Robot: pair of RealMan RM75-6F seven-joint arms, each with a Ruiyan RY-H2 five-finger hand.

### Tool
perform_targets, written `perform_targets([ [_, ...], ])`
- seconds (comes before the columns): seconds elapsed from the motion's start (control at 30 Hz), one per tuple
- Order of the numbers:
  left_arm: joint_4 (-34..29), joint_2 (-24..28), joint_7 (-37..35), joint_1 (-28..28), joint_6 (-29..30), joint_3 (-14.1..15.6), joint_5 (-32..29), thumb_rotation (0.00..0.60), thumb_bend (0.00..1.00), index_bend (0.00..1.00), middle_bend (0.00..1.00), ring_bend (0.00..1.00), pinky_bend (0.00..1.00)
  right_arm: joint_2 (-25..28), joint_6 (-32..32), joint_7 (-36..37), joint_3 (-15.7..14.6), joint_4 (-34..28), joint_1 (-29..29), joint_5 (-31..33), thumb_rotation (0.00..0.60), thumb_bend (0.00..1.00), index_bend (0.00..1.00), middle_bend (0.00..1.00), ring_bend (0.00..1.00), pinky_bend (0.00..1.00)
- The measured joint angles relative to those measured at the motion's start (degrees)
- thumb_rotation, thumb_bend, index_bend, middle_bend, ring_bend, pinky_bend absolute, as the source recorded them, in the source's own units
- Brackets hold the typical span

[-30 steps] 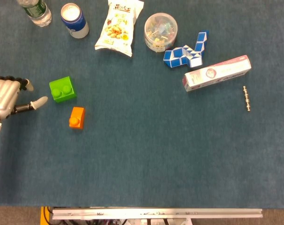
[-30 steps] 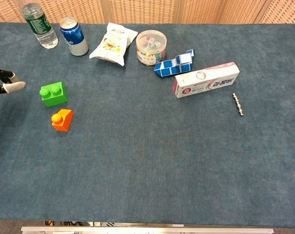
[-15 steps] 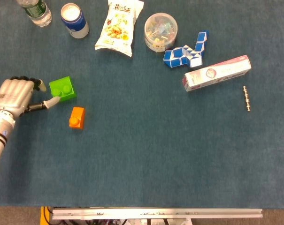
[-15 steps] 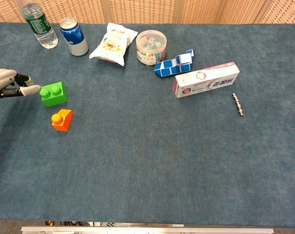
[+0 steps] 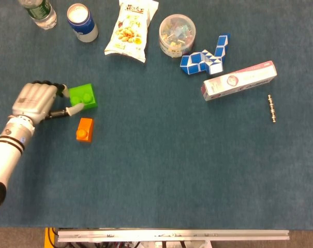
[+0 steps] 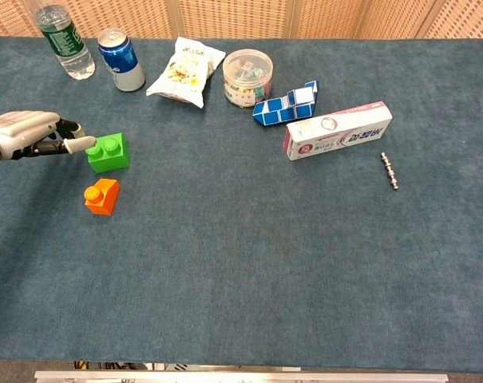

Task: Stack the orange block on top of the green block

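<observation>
The green block [image 5: 84,96] lies on the blue cloth at the left, also seen in the chest view [image 6: 108,152]. Just below and left of it sits the orange block [image 5: 84,129], its single stud up [image 6: 102,195]. My left hand [image 5: 40,99] is against the green block's left side: its thumb [image 5: 74,110] touches the block's lower left edge, and its curled fingers [image 5: 60,89] sit at the upper left corner. From the chest camera, the left hand [image 6: 32,133] reaches in from the left edge. It holds nothing. My right hand is out of both views.
Along the far edge stand a water bottle [image 5: 38,11], a blue can [image 5: 82,21], a snack bag [image 5: 131,28] and a round clear tub [image 5: 177,34]. A blue-white twist puzzle [image 5: 205,58], a toothpaste box [image 5: 239,80] and a small metal rod [image 5: 271,108] lie at the right.
My left hand has moved right from the table's left edge and reached the green block. The green block has slid a little to the right with it. The orange block has stayed put.
</observation>
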Motion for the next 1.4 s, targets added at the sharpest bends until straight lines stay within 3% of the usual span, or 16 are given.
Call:
perform_targets([
  [0.93, 1.58, -6.95, 1.91, -9.55, -3.08, -3.31, -2.74, 0.095, 0.05, 0.28, 0.31, 0.21, 0.21, -0.78, -0.07, 1.61, 0.0, 1.89, -0.58, 0.77, 0.6, 0.42, 0.59, 0.56, 0.5, 0.6],
  [1.4, 0.4, -4.29, 0.02, -8.68, -1.9, -1.65, -2.14, 0.153, 0.05, 0.27, 0.3, 0.2, 0.2, -1.07, -0.4, 2.27, 0.07, 2.47, -0.38, 0.62, 0.6, 0.42, 0.59, 0.56, 0.5, 0.6],
])
